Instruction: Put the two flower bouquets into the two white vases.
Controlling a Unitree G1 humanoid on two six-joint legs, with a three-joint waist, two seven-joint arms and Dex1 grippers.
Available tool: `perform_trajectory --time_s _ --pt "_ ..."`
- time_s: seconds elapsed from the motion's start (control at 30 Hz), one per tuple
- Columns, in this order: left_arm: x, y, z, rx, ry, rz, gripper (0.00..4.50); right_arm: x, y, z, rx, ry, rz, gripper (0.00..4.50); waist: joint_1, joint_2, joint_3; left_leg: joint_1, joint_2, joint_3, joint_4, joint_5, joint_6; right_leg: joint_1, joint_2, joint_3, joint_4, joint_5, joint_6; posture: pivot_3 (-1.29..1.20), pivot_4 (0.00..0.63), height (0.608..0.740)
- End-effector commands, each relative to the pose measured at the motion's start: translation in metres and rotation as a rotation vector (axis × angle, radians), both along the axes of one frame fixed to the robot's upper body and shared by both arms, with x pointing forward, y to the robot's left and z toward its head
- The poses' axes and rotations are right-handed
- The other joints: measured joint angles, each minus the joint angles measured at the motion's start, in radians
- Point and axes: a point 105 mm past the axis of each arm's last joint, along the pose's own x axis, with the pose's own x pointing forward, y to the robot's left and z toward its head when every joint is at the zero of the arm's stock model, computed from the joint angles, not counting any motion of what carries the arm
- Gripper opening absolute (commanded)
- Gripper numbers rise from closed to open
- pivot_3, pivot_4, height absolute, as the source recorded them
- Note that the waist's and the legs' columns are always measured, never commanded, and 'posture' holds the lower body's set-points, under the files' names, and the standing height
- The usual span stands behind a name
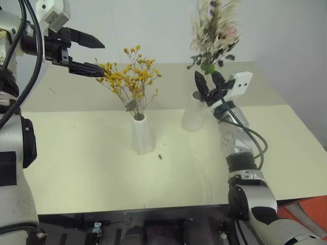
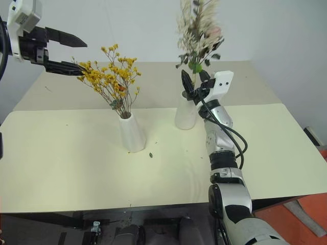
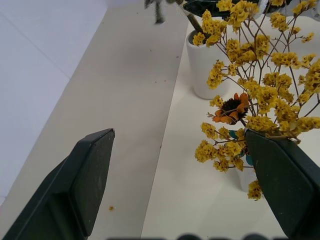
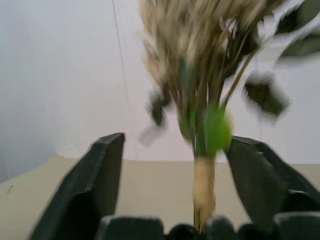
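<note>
**Both bouquets standing in their vases, both end effectors open**

Head views: The yellow bouquet (image 1: 130,77) is standing in the short cone vase (image 1: 142,134), which is sitting near the middle of the cream tabletop (image 1: 92,168). The taller vase (image 1: 193,112) is standing to its right and a little farther back, with the pink-and-cream bouquet (image 1: 213,31) rising out of its mouth. The left end effector (image 1: 92,55) is hanging in the air to the left of the yellow flowers with its two black fingers spread wide; the lower fingertip is lying right at the edge of the blossoms, and whether it is touching them cannot be told. The right end effector (image 1: 211,81) is pointing upward just beside the tall vase's rim, its fingers parted on either side of the bouquet's stems. A small dark scrap (image 1: 160,156) is lying on the tabletop just right of the cone vase's base.

Left wrist view: The left end effector (image 3: 190,160) is showing both fingers far apart, gripping nothing. The yellow flowers (image 3: 260,90) are crowding against the one finger (image 3: 285,180), with an orange bloom among them. The tall vase (image 3: 207,65) is sitting beyond them.

Right wrist view: The right end effector (image 4: 172,150) is standing open, its fingers clear of the pale stem bundle (image 4: 204,190) rising between them. Green leaves and cream sprigs are spreading above, blurred.
</note>
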Motion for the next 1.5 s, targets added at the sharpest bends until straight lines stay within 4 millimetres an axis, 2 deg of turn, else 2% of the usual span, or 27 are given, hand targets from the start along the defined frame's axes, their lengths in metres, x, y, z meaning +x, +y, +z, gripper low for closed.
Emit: perform_trajectory --time_s 0.03,0.2,0.3,0.43,0.57,0.73,0.93,1.07,1.23,1.5 --pt "-0.005 0.001 0.009 -0.017 -0.041 -0.019 4.5 -0.013 -0.002 0.012 -0.002 -0.054 0.022 4.47 0.0 0.0 0.0 0.0 0.0 0.0 0.0 0.0 0.0 0.0 0.0 0.0 0.0 0.0 0.0 0.0 0.15 0.74" --pt "-0.005 0.004 0.006 -0.028 -0.039 -0.017 4.5 -0.022 -0.003 0.007 -0.017 -0.049 0.02 4.47 0.0 0.0 0.0 0.0 0.0 0.0 0.0 0.0 0.0 0.0 0.0 0.0 0.0 0.0 0.0 0.0 0.15 0.74" --pt "-0.006 0.006 0.006 -0.039 -0.039 -0.013 4.5 -0.03 -0.011 0.006 -0.019 -0.046 0.0 4.47 0.001 0.0 0.0 0.0 0.0 0.0 0.0 0.0 0.0 0.0 0.0 0.0 0.0 0.0 0.0 0.0 0.15 0.74" --pt "-0.01 0.014 0.006 -0.062 -0.047 -0.006 4.5 -0.05 -0.031 0.004 -0.029 -0.045 -0.032 4.47 0.002 0.0 0.0 0.0 0.0 0.0 0.0 0.0 0.0 0.0 0.0 0.0 0.0 0.0 0.0 0.0 0.15 0.74" --pt "-0.02 0.029 0.01 -0.157 -0.064 -0.004 4.5 -0.075 -0.054 0.0 -0.095 -0.022 -0.055 4.47 0.004 0.0 0.0 -0.001 0.0 0.0 0.0 0.0 0.0 0.0 -0.001 0.0 0.0 0.0 0.0 0.0 0.15 0.74" --pt "-0.046 0.051 0.016 -0.301 -0.102 -0.034 4.5 -0.108 -0.08 -0.001 -0.194 0.015 -0.007 4.47 0.002 0.0 0.0 0.001 0.0 0.0 0.001 0.0 0.0 0.0 0.0 0.0 0.0 -0.001 0.001 0.0 0.15 0.74" --pt "-0.079 0.08 -0.003 -0.32 -0.104 0.04 4.5 -0.13 -0.108 -0.011 -0.371 0.143 0.064 4.47 0.003 -0.001 -0.001 0.005 0.001 0.002 0.001 0.0 0.0 0.003 0.0 0.003 -0.001 -0.002 0.0 0.0 0.15 0.74" --pt "-0.109 0.086 -0.023 -0.317 -0.116 0.113 4.5 -0.134 -0.123 -0.019 -0.487 0.254 0.143 4.47 0.003 -0.001 -0.001 0.011 0.001 0.003 0.0 0.0 0.0 0.009 0.0 0.003 -0.003 -0.003 0.002 0.0 0.15 0.74" --pt "-0.136 0.077 -0.049 -0.372 -0.124 0.188 4.5 -0.129 -0.134 -0.022 -0.592 0.321 0.208 4.47 0.016 -0.002 -0.002 0.015 0.002 0.004 0.0 0.0 0.0 0.013 0.0 0.002 -0.005 -0.007 0.004 0.0 0.15 0.74" --pt "-0.153 0.065 -0.072 -0.411 -0.086 0.267 4.5 -0.123 -0.14 -0.029 -0.683 0.355 0.226 4.47 0.033 -0.002 -0.002 0.019 0.003 0.004 0.0 0.0 0.0 0.015 0.001 0.002 -0.004 -0.009 0.002 0.0 0.15 0.74"
